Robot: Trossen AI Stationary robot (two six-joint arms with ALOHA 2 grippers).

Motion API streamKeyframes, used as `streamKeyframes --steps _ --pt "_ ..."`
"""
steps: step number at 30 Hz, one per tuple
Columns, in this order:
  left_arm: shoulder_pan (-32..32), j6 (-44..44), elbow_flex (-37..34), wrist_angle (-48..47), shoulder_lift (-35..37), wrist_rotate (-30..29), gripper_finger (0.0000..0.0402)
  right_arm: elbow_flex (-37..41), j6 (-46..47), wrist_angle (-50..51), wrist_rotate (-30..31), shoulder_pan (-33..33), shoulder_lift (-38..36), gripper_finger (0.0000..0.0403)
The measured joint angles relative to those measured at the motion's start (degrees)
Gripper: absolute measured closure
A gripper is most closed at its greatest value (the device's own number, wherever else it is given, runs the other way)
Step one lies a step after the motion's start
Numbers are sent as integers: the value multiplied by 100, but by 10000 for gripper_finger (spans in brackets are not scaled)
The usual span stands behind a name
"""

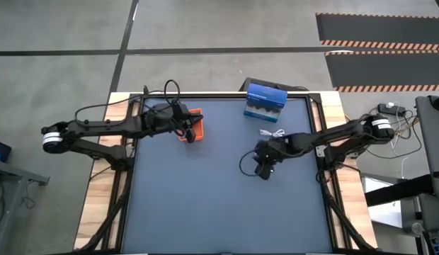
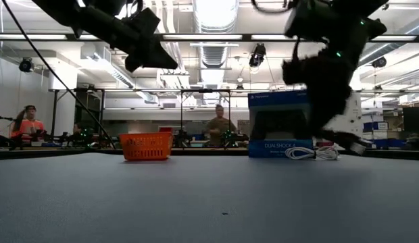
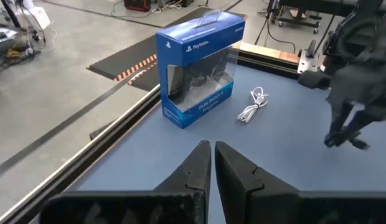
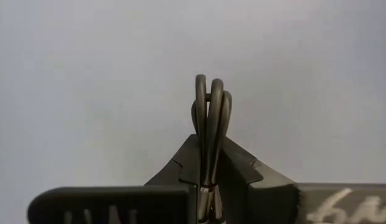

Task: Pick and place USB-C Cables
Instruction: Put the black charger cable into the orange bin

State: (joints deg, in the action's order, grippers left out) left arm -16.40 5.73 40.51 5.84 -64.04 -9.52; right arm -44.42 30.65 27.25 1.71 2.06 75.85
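My right gripper [image 1: 264, 170] hangs above the middle of the dark table mat, shut on the black USB-C cable [image 4: 211, 112], whose folded loops stick out past the fingertips. The white cable [image 1: 273, 132] lies flat on the mat in front of the blue box, also seen in the left wrist view [image 3: 253, 106] and the low view [image 2: 311, 153]. My left gripper [image 1: 191, 134] hovers by the orange basket [image 1: 193, 122] with its fingers shut [image 3: 213, 144] and nothing between them. The teal-green and red cables do not show. My right gripper pinches the black cable between its two fingers, around the folded bundle just below its looped end [image 4: 210, 149]. Several strands run side by side through the hold, along the fingers. The cable is lifted clear of the mat.
A blue controller box [image 1: 265, 103] stands at the table's far edge, right of the middle. The orange basket [image 2: 147, 145] sits at the far left of the mat. Black wires loop off both arms. People work at benches in the room behind [image 2: 219, 125].
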Motion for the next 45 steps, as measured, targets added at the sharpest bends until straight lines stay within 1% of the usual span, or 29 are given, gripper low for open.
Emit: streamKeyframes --steps 3,5,11,13,17,21,24,29,32,37,42,45 --pt "0 132 0 50 -103 0 394 1 -899 -786 -10 -120 -195 384" --pt "0 195 0 113 -211 0 394 38 -1533 -1479 -6 -172 -276 384" --pt "2 583 0 465 -581 31 394 439 -3098 -4030 -25 -253 -297 384" --pt "2 687 0 486 -691 42 394 655 -3453 -4833 -54 -297 -294 384" --pt "17 903 0 622 -825 54 394 1106 -3735 -6235 -297 -472 -297 385" --pt "159 905 0 965 -919 85 394 1532 -3750 -7555 -853 -748 -267 385" --pt "339 873 0 1337 -989 90 394 1706 -3590 -8245 -1189 -970 -266 385" --pt "630 707 0 1682 -1033 95 394 1735 -3526 -8672 -1576 -1129 -266 385" --pt "757 703 0 1851 -1027 103 394 1735 -3569 -8735 -1588 -1129 -266 385" --pt "925 701 0 2217 -1050 329 394 1696 -3401 -8820 -1560 -1127 -260 385" --pt "1073 696 6 2784 -1352 380 394 1692 -3278 -8740 -1525 -1127 -260 385" --pt "1114 692 4 3111 -1610 551 394 1707 -3280 -8674 -1525 -1125 -257 385"
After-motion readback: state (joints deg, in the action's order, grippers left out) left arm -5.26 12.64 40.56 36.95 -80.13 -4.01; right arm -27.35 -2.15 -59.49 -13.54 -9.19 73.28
